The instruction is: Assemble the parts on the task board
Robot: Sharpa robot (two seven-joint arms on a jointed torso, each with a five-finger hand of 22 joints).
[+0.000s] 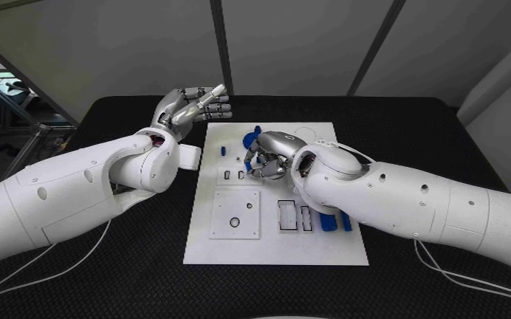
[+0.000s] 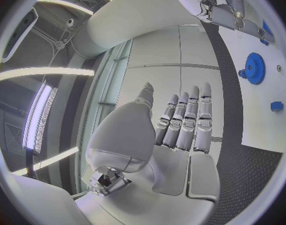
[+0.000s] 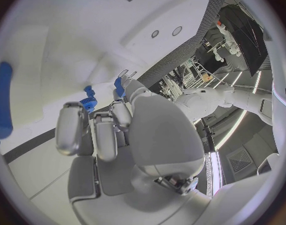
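Parts (image 1: 328,221) sit on the white board (image 1: 277,249) mid-surface in the head view, right hand (image 1: 269,158) curled over it. Left wrist view: left hand (image 2: 180,130) flat, fingers straight, empty, beside the blue gear (image 2: 255,68). Right wrist view: right fingers (image 3: 71,127) bent near a small blue piece (image 3: 88,103), can't tell if it's held.

White arms (image 1: 74,186), silver hands (image 1: 192,108)

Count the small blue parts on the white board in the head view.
5: gear and peg at the far end, two blocks beside the right forearm, a small piece at the right fingers; the right hand may hide more.
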